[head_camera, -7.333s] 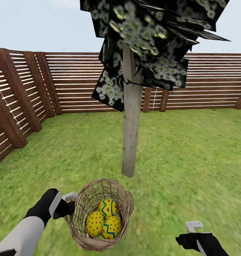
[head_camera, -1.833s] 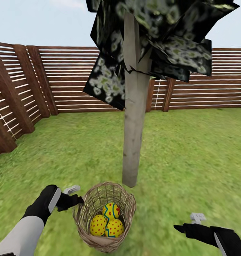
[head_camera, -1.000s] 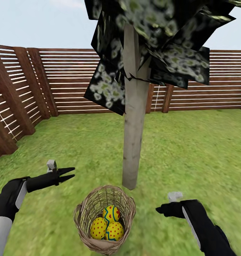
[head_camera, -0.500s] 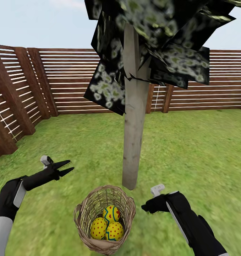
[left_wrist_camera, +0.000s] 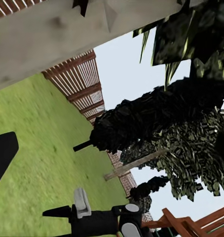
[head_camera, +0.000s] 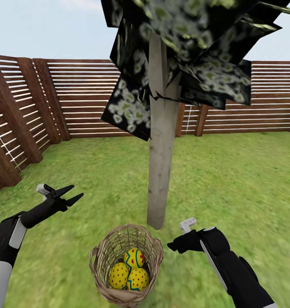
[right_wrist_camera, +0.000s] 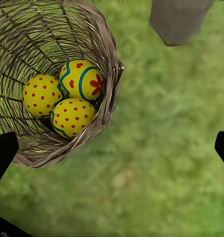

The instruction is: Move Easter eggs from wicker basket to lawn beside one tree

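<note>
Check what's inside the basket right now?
Three eggs sit together low in the basket, all yellow with red dots and blue bands; the right wrist view shows them touching. The basket floor under the eggs is covered, so anything beneath them can't be seen.

The basket point(head_camera: 126, 265) mouth is open from above, the eggs point(head_camera: 128, 270) uncovered. The tree point(head_camera: 161, 171) trunk stands just behind it. Grass point(head_camera: 230, 188) on either side lies open.
</note>
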Controlling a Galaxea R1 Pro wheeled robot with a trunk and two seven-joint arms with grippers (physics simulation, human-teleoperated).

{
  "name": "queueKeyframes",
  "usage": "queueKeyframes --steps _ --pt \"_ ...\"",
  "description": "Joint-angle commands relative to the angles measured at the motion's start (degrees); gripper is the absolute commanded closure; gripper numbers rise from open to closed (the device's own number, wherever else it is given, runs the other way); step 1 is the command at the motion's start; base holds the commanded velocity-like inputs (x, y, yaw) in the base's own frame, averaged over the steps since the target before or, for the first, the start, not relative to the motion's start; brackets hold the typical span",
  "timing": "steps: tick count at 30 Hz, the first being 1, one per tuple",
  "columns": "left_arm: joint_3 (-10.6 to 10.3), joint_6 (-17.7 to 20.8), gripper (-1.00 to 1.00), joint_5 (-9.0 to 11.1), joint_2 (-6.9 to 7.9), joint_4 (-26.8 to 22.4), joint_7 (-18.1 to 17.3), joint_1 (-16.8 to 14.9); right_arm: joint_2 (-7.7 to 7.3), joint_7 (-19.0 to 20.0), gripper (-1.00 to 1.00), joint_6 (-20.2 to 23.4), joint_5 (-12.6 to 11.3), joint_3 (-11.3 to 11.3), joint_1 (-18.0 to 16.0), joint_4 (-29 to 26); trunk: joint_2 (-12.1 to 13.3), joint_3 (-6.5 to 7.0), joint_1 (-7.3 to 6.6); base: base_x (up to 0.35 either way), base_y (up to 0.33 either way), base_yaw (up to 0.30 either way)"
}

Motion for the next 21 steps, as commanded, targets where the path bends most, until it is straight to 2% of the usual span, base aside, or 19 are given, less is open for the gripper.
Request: queueKeyframes --steps 1,7,14,15,19,21 --pt "0.0 0.6 -1.0 0.1 -0.01 0.1 -0.2 0.0 -0.03 0.5 -1.0 0.2 0.6 0.1 0.0 -0.1 0.4 0.13 -0.23 0.0 0.0 0.0" --pt "0.1 0.6 -1.0 0.2 -0.02 0.3 -0.1 0.0 0.05 0.5 -1.0 -0.1 0.6 0.4 0.0 0.1 2.8 1.21 -1.55 0.0 0.0 0.0" --pt "0.1 0.6 -1.0 0.2 -0.1 0.4 0.0 0.0 0.04 0.6 -1.0 -0.5 0.6 3.1 0.0 0.4 5.6 2.47 -3.09 0.0 0.0 0.0" --pt "0.0 0.6 -1.0 0.1 -0.18 0.4 0.0 0.0 0.02 1.2 -1.0 -0.5 0.6 4.9 0.0 0.5 6.0 2.65 -3.31 0.0 0.0 0.0" --pt "0.0 0.5 -1.0 0.1 -0.17 0.4 0.0 0.0 -0.02 4.0 -1.0 -0.6 0.6 9.4 0.0 0.6 7.2 3.19 -3.96 0.0 0.0 0.0" --pt "0.0 0.5 -1.0 0.2 -0.25 0.4 0.0 0.0 -0.02 5.2 -1.0 -0.6 0.6 10.3 0.0 0.6 7.2 3.19 -3.96 0.0 0.0 0.0"
